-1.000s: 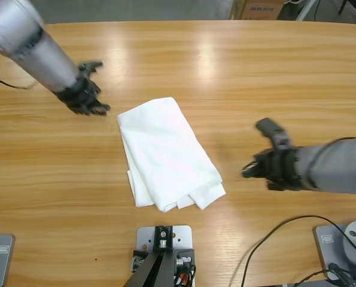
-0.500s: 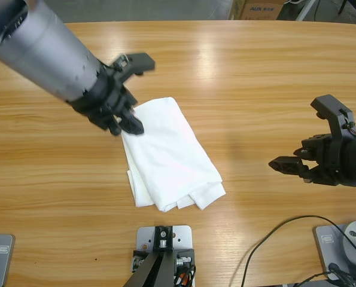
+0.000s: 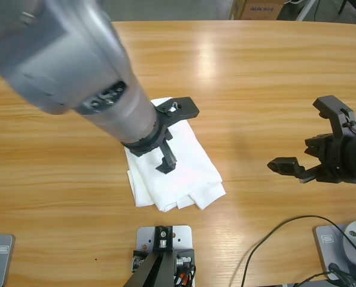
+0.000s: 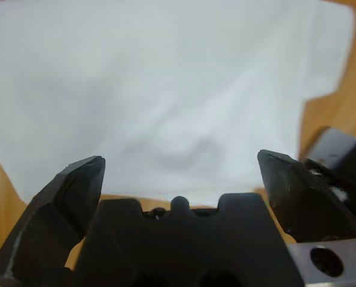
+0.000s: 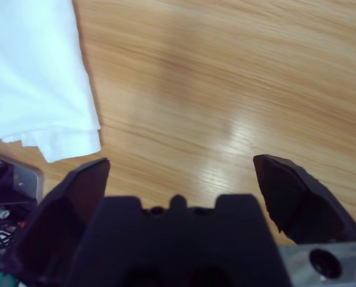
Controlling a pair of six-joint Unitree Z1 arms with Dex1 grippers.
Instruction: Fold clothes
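Observation:
The clothes (image 3: 183,170) are a white T-shirt folded into a thick oblong at the table's middle, layered edges toward the front. My left gripper (image 3: 173,136) hangs open over its upper half, jaws spread wide, nothing between them. In the left wrist view the white fabric (image 4: 166,89) fills the picture beyond the left gripper (image 4: 180,173). My right gripper (image 3: 312,134) is open over bare wood well to the right of the shirt. The right wrist view shows the shirt's corner (image 5: 34,89) at upper left, beyond the open right gripper (image 5: 180,179).
The long wooden table (image 3: 255,72) stretches all around the shirt. A cardboard box (image 3: 258,8) stands past the far edge. Black cables (image 3: 273,239) lie near the front right. The left arm's big silver body (image 3: 64,60) covers the table's upper left.
The left arm swung in from the far left over the shirt's upper half, jaws staying open. The right gripper pulled back to the right and has held still for the last half second.

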